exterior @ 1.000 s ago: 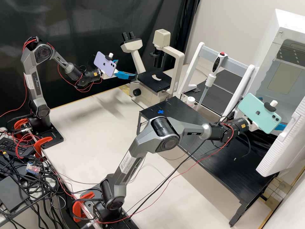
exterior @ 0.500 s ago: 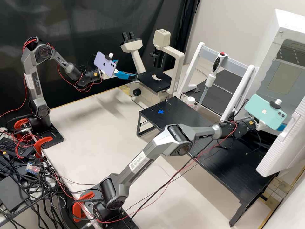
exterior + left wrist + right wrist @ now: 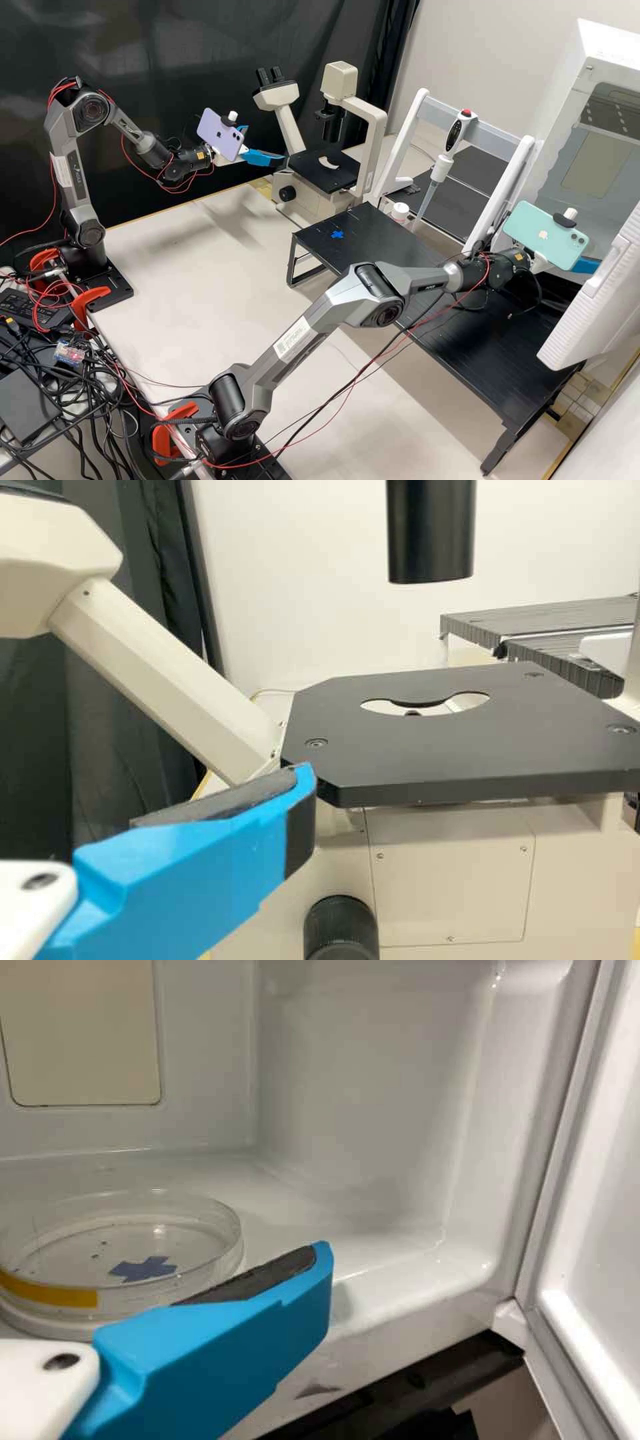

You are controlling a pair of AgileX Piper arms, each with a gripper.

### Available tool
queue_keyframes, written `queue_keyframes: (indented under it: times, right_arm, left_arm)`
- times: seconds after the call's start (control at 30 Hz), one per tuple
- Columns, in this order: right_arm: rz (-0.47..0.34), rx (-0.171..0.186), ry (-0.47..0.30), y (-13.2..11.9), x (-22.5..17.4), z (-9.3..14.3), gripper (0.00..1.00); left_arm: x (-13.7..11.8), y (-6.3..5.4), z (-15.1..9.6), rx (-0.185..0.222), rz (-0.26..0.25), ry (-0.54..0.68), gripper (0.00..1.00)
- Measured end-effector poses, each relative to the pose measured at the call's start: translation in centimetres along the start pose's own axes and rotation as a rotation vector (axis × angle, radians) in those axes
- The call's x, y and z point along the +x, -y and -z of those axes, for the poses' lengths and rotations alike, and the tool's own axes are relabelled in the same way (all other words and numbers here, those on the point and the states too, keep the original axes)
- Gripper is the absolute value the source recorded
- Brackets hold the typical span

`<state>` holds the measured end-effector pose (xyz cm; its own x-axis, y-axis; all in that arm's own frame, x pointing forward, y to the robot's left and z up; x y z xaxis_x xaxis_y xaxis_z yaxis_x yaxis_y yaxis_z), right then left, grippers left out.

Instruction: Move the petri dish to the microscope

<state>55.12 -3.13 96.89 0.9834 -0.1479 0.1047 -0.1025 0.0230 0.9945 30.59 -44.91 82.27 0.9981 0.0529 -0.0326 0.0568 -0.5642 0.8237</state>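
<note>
Just inside the mouth of the white cabinet [image 3: 565,110], its door [image 3: 597,300] open, the right gripper [image 3: 585,265] had its fingers apart, with no dish clamped. One blue finger [image 3: 235,1345] lay beside the petri dish [image 3: 110,1245] — clear, with a yellow strip [image 3: 50,1291] on its side — which sat upright on the cabinet floor. Farther from the cabinet, past the black stand [image 3: 380,233], stood the microscope [image 3: 323,175], its stage [image 3: 390,755] free of any dish. By it, on the side away from the cabinet, the left gripper [image 3: 265,152] waited, also parted and without the dish.

The step looked to be the grasp, the carry still undone. Done well, it wanted the fingers level and low enough to straddle the dish's wall evenly, then a gentle squeeze, since clear plastic could slip or tip. A small straight lift before backing out — kept flat, well off the cabinet's walls and door — would have served best.
</note>
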Motion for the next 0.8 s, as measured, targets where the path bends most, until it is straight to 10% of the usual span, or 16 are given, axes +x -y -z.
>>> queue_keyframes:
  times: [0.8]
  right_arm:
    - [0.007,0.0,-0.006,0.47,0.28,0.01,0.0]
  left_arm:
    - [0.0,0.0,0.0,0.0,0.0,0.0,1.0]
